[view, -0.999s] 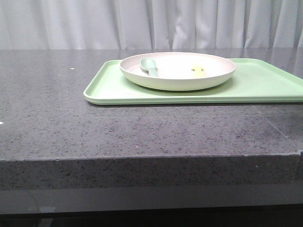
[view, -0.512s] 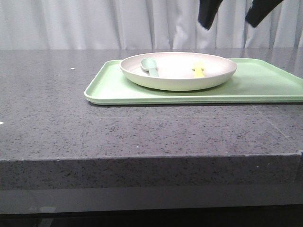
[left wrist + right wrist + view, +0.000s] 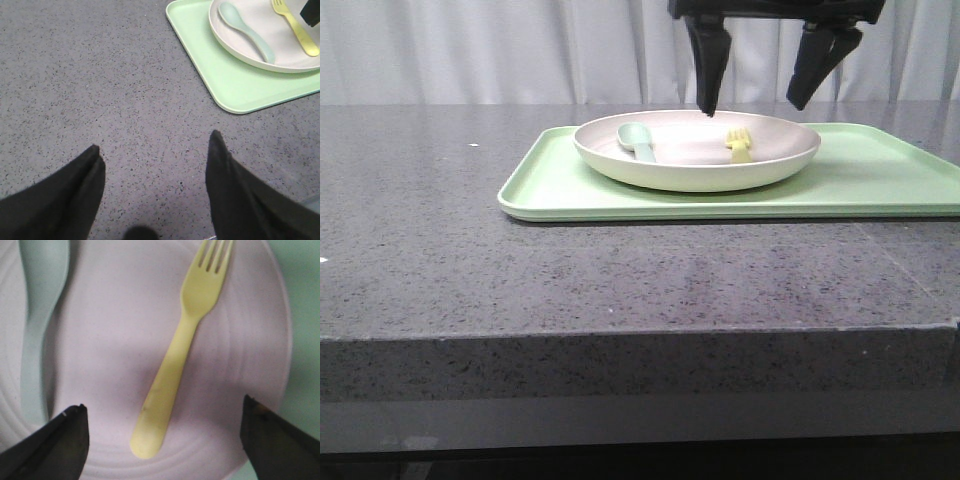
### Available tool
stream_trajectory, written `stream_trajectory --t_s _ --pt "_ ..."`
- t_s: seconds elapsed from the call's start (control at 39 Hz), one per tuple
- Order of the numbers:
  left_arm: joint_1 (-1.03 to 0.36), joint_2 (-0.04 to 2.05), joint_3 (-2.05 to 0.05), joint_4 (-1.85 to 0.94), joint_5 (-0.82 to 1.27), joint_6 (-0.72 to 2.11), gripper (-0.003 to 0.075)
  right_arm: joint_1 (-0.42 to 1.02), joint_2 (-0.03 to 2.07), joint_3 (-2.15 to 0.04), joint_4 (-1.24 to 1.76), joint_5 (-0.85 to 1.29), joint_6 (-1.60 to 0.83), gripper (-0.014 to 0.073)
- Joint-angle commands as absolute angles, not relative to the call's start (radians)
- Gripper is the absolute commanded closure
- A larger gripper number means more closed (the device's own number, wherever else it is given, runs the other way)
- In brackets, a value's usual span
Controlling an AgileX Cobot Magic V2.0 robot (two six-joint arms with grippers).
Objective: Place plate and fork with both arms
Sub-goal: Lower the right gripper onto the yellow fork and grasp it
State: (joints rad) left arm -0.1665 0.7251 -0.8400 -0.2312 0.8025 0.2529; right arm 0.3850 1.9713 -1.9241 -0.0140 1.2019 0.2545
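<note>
Stone-look tabletop (image 3: 570,270), dark grey and finely speckled, fills most of the front view, with a pale pleated curtain (image 3: 470,50) behind it. The flat rectangular light-green tray (image 3: 880,180) lies on it, cut off at the right edge of the front view, so its far end is not seen. The plate (image 3: 700,175), round, shallow, matte off-white with a raised rim, sits on the tray's left half. From the front its low rim leaves most of what lies inside in view.

The right gripper (image 3: 758,105) hangs over the plate, only its two black tapered fingers and a strip of the body in view; the arm above is cut off by the top edge. Its jaws are spread wide and hold nothing, the fingertips above the plate and clear of the fork. In the right wrist view the two fingertips show only as dark corners.

The left gripper (image 3: 155,150) hovers over bare tabletop, well apart from the tray, jaws part open and empty; it does not appear in the front view.

In the plate lie a pale grey-green spoon (image 3: 245,31) on its left side and the fork (image 3: 182,347), small, smooth yellow plastic with short tines, on its right, apart from the spoon. The right wrist view is soft and blurred.
</note>
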Motion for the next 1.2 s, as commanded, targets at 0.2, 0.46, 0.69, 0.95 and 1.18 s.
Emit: stream_trajectory --t_s 0.2,0.46,0.69,0.95,1.18 --pt "-0.165 0.722 -0.868 -0.252 0.722 0.254 0.0290 0.386 2.023 -2.069 -0.045 1.240 0.278 0.0127" --pt "-0.165 0.722 -0.868 -0.252 0.722 0.254 0.0290 0.382 2.080 -2.109 -0.051 1.252 0.295 0.0172" --pt "-0.165 0.722 -0.868 -0.252 0.722 0.254 0.0290 0.371 2.093 -2.109 -0.052 1.250 0.315 0.0172" --pt "-0.165 0.722 -0.868 -0.252 0.722 0.254 0.0290 0.357 2.093 -2.109 -0.051 1.270 0.320 0.0190" --pt "-0.165 0.722 -0.868 -0.252 0.722 0.254 0.0290 0.353 2.095 -2.109 -0.051 1.272 0.320 0.0284"
